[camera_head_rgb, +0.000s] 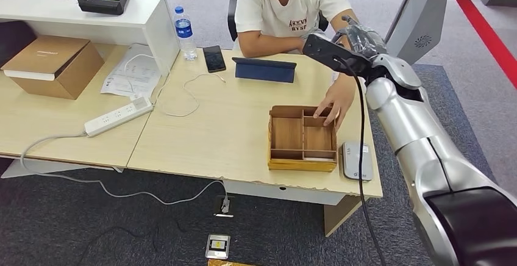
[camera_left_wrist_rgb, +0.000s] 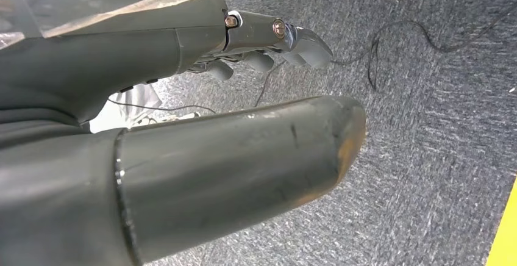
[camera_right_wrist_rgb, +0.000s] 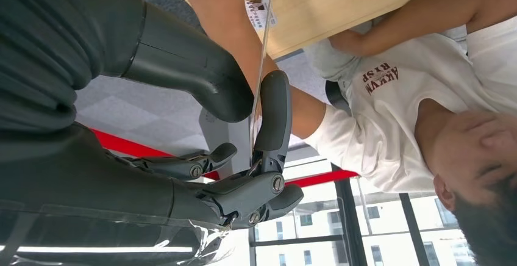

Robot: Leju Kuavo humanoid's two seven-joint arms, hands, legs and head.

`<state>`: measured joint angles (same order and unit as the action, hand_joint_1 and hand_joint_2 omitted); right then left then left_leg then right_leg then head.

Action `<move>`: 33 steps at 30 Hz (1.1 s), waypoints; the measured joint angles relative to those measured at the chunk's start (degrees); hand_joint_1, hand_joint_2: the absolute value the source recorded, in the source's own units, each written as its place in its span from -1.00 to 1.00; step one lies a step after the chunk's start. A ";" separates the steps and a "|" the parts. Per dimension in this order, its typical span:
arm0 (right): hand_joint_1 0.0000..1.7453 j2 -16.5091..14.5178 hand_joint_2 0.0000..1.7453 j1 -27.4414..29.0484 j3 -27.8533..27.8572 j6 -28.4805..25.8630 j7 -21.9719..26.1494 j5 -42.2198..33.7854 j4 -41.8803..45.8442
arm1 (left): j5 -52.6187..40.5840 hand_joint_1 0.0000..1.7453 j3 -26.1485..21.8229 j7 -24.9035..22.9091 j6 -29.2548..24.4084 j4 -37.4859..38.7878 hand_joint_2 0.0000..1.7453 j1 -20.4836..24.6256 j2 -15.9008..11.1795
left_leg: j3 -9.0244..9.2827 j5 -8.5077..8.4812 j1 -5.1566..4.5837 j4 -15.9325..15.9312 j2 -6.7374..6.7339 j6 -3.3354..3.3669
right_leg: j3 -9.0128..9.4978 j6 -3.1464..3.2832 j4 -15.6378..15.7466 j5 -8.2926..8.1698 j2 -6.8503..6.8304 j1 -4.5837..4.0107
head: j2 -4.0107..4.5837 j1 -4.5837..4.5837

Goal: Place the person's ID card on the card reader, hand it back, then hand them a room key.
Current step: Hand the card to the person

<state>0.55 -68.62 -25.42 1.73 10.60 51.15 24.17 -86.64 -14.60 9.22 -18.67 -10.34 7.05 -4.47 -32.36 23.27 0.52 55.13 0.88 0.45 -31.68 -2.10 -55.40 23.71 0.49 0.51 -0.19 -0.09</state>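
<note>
I read this as the ID card leg of the job, either carrying the card to the reader or handing it back; I cannot tell which from these pictures.

Starting at my left, the left hand (camera_left_wrist_rgb: 268, 40) hangs over grey carpet in its wrist view, fingers loosely apart and nothing in them. It has no part in this step.

Moving across the table (camera_head_rgb: 219, 138), the wooden tray (camera_head_rgb: 303, 139) sits near the right end, and the person's hand (camera_head_rgb: 337, 100) rests on its far right corner. Just beside the tray, at the table's right edge, lies the card reader (camera_head_rgb: 356, 160), flat, with nothing on it.

Furthest right, my right hand (camera_head_rgb: 360, 39) is raised above the table's far right side, close to the person's forearm. From the head view I cannot see what it carries. The right wrist view settles that: the thumb and a finger (camera_right_wrist_rgb: 272, 116) are pinched on the ID card (camera_right_wrist_rgb: 261, 64), seen edge-on as a thin pale sliver, its printed face glimpsed toward the table.

If the reader comes next, I judge the move calls for bringing the hand down and toward me, past the tray, laying the card flat on the reader without brushing the person's arm.
</note>
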 joint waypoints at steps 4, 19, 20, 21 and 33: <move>1.00 -0.51 1.00 -0.35 -0.05 0.00 -0.06 0.03 -1.30 | 0.02 -1.00 0.12 -0.04 0.00 0.01 -1.00 -0.02 -0.07 | 0.00 0.00 0.00 0.00 0.00 0.00 | 0.00 0.00 0.00 0.00 0.00 0.00 | -0.01 -0.01; 1.00 -2.90 1.00 -0.91 -0.64 0.67 -1.76 0.98 -4.67 | 0.90 -1.00 0.60 -0.24 -0.27 0.02 -1.00 -0.81 -0.31 | 0.00 0.00 0.00 0.00 0.00 0.00 | 0.00 0.00 0.00 0.00 0.00 0.00 | 0.00 0.00; 1.00 -2.99 1.00 -0.90 -0.68 0.68 -1.78 1.03 -4.87 | 0.97 -1.00 0.61 -0.25 -0.30 0.02 -1.00 -0.86 -0.32 | 0.00 0.00 0.00 0.00 0.00 0.00 | 0.00 0.00 0.00 0.00 0.00 0.00 | 0.00 0.00; 1.00 -3.08 1.00 -0.89 -0.70 0.68 -1.79 1.07 -5.09 | 1.08 -1.00 0.61 -0.29 -0.31 0.02 -1.00 -0.91 -0.32 | -0.01 0.00 0.00 0.00 0.00 0.00 | 0.00 0.00 0.00 0.00 0.00 0.00 | -0.01 -0.01; -1.00 -4.34 -1.00 -0.74 -0.81 -0.46 -1.69 1.05 -6.45 | 2.00 -1.00 0.61 -0.62 -0.38 0.02 -1.00 -1.10 -0.62 | -0.01 0.00 0.00 0.00 0.00 0.00 | -0.02 0.00 0.00 0.00 0.00 -0.01 | -0.01 -0.01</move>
<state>-3.80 -69.37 -26.23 1.26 8.90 52.20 17.73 -84.64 -13.99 8.61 -19.05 -10.32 5.95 -5.09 -32.37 23.27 0.53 55.13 0.87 0.45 -31.71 -2.10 -55.40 23.71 0.49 0.50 -0.20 -0.10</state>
